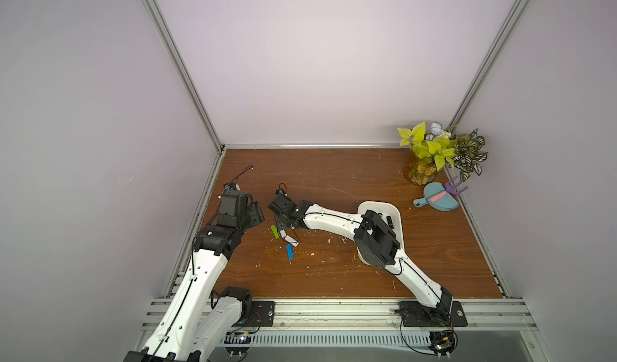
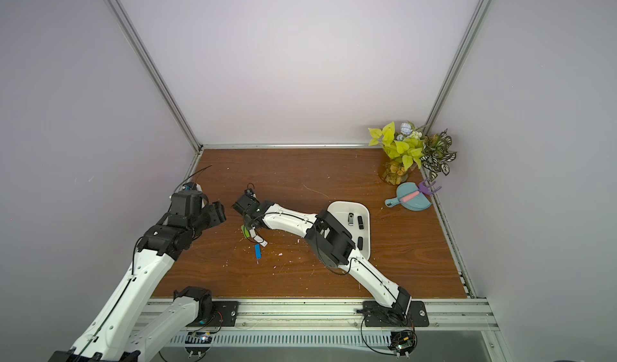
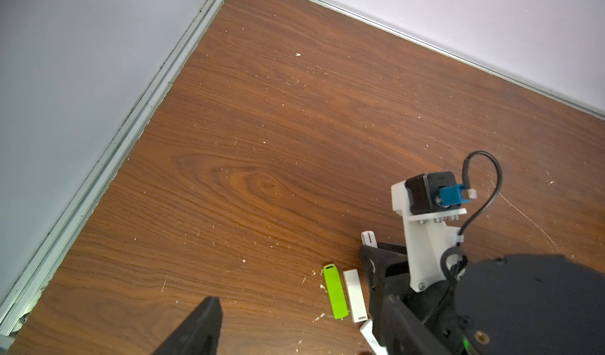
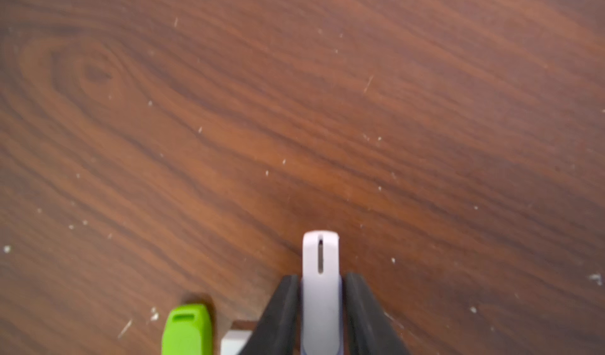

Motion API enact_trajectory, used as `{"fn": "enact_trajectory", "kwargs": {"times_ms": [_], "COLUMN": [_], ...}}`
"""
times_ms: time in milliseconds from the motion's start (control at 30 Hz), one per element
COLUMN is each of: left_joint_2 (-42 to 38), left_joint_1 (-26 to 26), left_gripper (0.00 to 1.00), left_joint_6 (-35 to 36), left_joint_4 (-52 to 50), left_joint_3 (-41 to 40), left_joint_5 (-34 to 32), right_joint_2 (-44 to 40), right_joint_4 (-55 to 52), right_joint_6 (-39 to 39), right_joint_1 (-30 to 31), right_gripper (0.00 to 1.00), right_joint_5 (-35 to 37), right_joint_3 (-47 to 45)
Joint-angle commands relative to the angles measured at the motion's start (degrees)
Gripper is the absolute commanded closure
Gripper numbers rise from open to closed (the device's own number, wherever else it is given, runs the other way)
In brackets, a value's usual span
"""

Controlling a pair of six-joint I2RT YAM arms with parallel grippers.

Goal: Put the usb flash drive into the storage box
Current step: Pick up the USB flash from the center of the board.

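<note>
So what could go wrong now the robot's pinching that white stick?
The right gripper holds the white usb flash drive with its end sticking out, so it might slip when lifted. The green usb flash drive lies close beside it and could get knocked.

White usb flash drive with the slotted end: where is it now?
The white drive is pinched by the right gripper in the right wrist view, with the green drive beside it, at the left-centre of the table, well left of the storage box.
</note>
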Motion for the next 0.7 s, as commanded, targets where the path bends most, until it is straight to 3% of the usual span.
{"fn": "enact_trajectory", "kwargs": {"times_ms": [0, 233, 467, 667], "left_joint_2": [-0.38, -0.16, -0.04, -0.04], "left_joint_1": [-0.62, -0.63, -0.72, -0.76], "left_gripper": [0.24, 0.24, 0.24, 0.23], "left_joint_6": [-0.15, -0.19, -0.27, -0.10], "left_joint_4": [0.07, 0.07, 0.07, 0.25], "left_joint_3": [-0.46, -0.50, -0.50, -0.57], "left_joint_5": [-0.99, -1.15, -1.34, -0.72], "right_joint_2": [0.32, -1.38, -10.33, -31.14], "right_joint_4": [-4.50, -5.42, -6.79, -3.92], "right_joint_6": [-0.68, -2.25, -9.50, -10.49], "right_joint_1": [0.36, 0.45, 0.23, -1.53], "right_gripper": [0.74, 0.82, 0.85, 0.85], "right_joint_5": [0.71, 2.90, 4.10, 8.85], "right_joint_3": [1.07, 1.61, 7.35, -12.25]}}
